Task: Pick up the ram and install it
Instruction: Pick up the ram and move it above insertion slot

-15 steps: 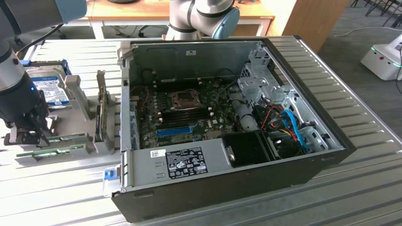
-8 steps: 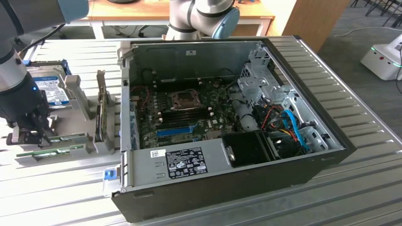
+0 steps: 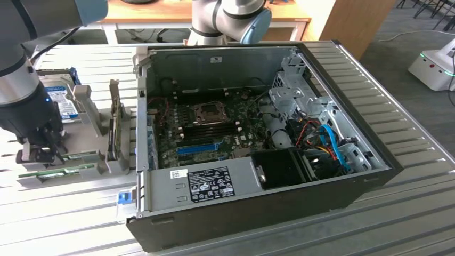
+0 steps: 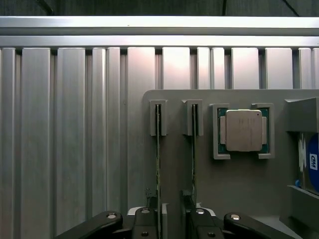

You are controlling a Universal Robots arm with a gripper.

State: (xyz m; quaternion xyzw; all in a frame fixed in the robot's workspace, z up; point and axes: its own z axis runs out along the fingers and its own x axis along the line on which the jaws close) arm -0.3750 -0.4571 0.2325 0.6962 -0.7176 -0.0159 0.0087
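Two green ram sticks stand on edge in the slots of a grey holder (image 4: 239,189). In the wrist view they show as thin lines, one ram (image 4: 158,149) and the other ram (image 4: 193,159) side by side. In the exterior view the two ram sticks (image 3: 55,173) (image 3: 76,156) lie at the exterior view's left of the open computer case (image 3: 341,181). My gripper (image 3: 39,153) (image 4: 173,221) hangs low over the holder, right at the near ends of the rams. It is open, and the grey holder shows between its dark fingers (image 4: 145,221).
A processor chip (image 4: 242,130) sits in a pocket of the holder beside the rams. A blue-labelled hard drive (image 3: 63,106) and an upright card (image 3: 114,125) stand in the same holder. The motherboard (image 3: 213,128) lies inside the case. The ribbed metal table (image 3: 412,154) surrounds everything.
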